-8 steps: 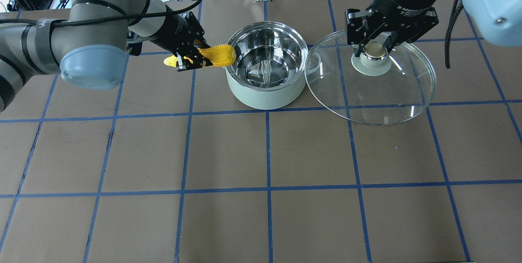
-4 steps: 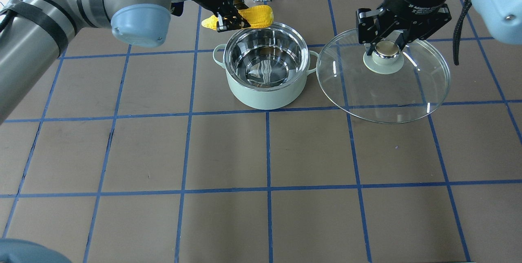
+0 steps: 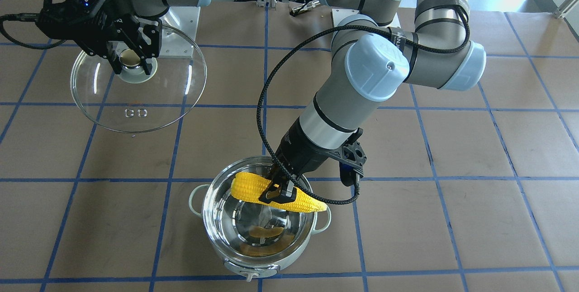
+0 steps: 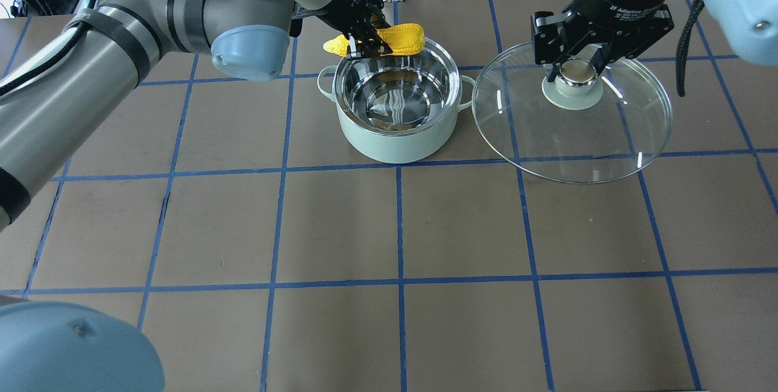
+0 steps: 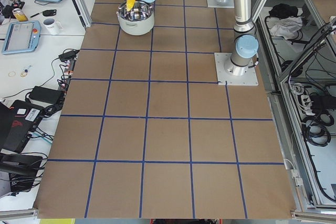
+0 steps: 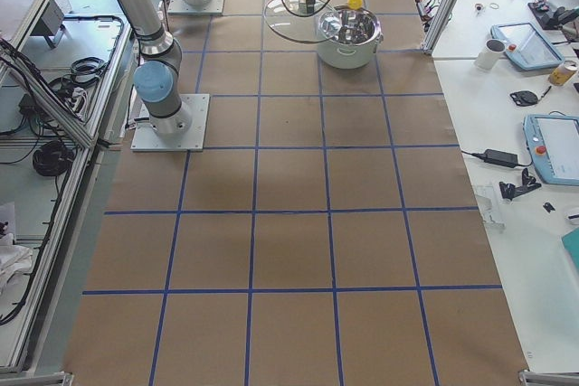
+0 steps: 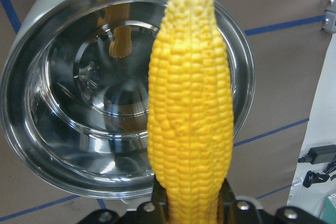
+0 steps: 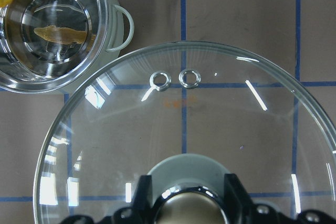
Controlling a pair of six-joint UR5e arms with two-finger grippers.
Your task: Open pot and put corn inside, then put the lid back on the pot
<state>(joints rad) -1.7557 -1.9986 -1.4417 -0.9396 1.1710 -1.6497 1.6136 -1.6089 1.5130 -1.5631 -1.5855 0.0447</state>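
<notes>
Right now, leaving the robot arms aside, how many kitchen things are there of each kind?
Mint-green steel-lined pot: 1
Yellow corn cob: 1
Round clear glass lid: 1
Total: 3

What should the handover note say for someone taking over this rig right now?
Left gripper: shut on the corn, held above the open pot, not yet inside.
Right gripper: shut on the lid, held beside the pot.
Done: pot opened, corn picked up.
Left: lower and release the corn into the pot, then set the lid back on.
</notes>
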